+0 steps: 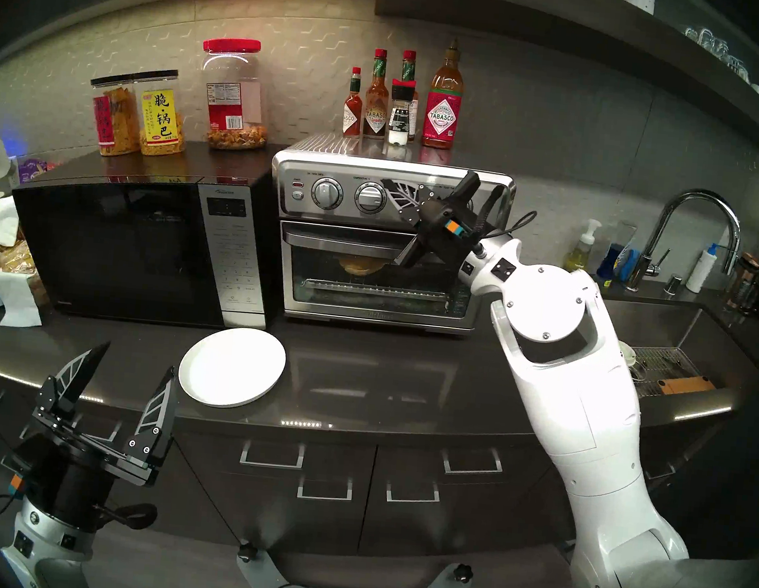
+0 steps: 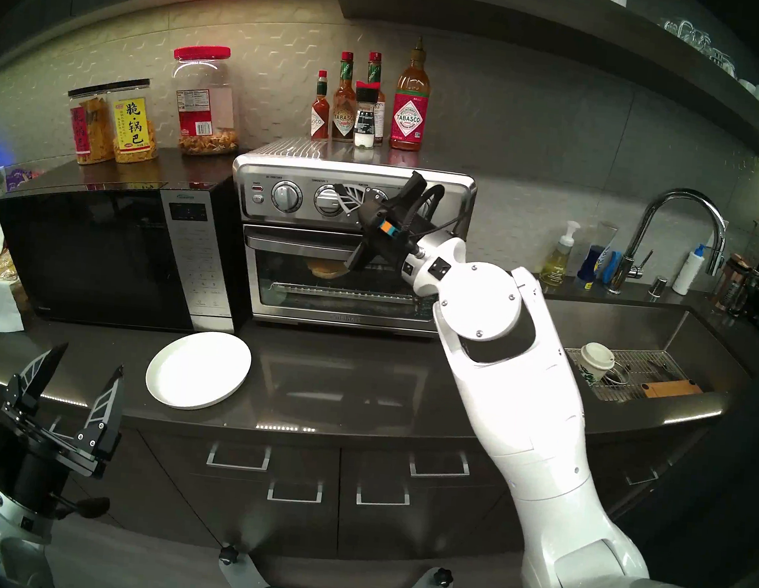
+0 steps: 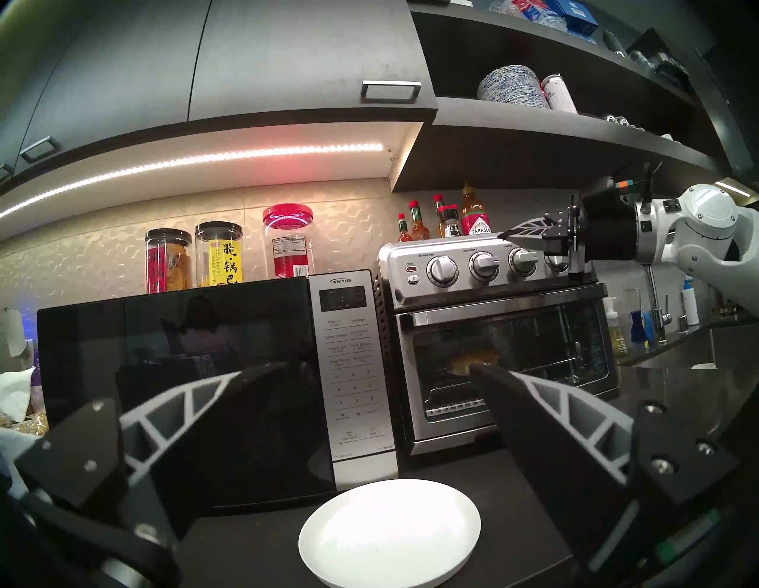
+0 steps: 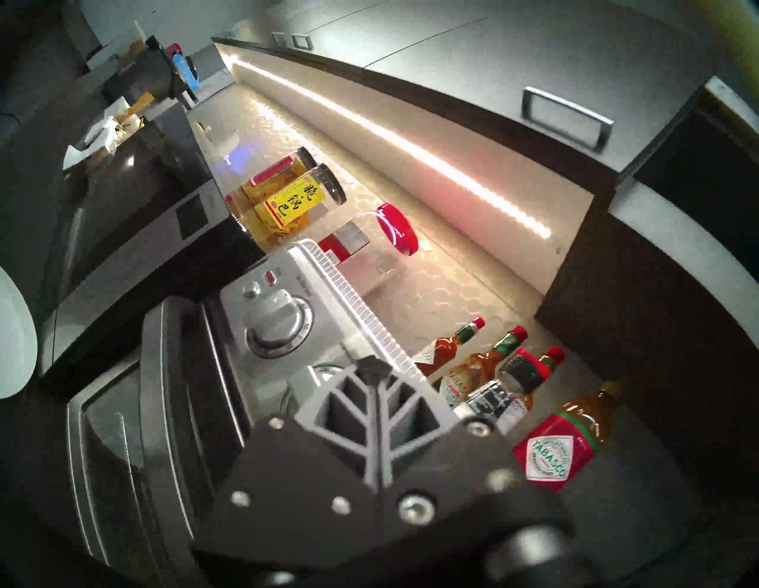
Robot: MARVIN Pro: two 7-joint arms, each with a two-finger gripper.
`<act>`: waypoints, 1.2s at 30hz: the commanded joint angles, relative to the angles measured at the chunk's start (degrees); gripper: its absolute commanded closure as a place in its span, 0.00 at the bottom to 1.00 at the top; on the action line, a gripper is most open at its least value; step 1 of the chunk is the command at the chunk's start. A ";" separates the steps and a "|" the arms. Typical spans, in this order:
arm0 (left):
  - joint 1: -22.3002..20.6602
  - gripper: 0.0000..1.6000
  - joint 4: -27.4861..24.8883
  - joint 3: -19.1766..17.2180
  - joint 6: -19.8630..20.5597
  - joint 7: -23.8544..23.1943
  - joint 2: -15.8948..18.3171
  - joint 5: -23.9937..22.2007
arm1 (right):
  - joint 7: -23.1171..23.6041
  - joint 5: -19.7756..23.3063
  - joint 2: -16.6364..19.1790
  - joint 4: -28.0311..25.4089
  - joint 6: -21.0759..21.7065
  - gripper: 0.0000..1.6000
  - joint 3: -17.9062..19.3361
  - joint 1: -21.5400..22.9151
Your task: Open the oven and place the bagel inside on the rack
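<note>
We see oven [image 1: 386, 246] door shut, bagel [image 1: 361, 266] inside behind glass, sitting above rack [image 1: 375, 290]. Our right gripper [image 1: 385, 182] up at oven's knob panel, fingers pressed together, holding nothing. Our left gripper [image 1: 136, 357] well short of oven, fingers spread wide, empty. White plate [image 1: 231, 367] bare, just front-left of oven.

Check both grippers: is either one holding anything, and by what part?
Nothing is held. The left gripper is open and empty over the counter edge. The right gripper is shut on nothing, in front of the oven knobs. The bagel sits inside.
</note>
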 commanded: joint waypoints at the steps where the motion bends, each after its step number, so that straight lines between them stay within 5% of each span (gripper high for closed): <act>1: 0.22 0.00 -1.29 -0.08 0.05 0.03 -0.11 -0.04 | -3.96 3.09 -0.35 -6.64 -2.04 1.00 3.90 -6.24; 11: 0.28 0.00 -1.29 -0.13 0.18 -0.08 -0.29 -0.06 | -9.12 7.46 2.50 -10.63 -0.87 1.00 8.27 -14.04; 23: 0.15 0.00 -1.29 -0.13 0.12 -0.27 -0.41 -0.08 | -8.98 17.95 7.18 -13.09 -4.86 1.00 21.18 -22.91; 36: 0.24 0.00 -1.29 -0.19 0.34 -0.38 -0.59 -0.10 | -4.87 27.70 4.75 -14.61 -8.73 1.00 31.53 -32.79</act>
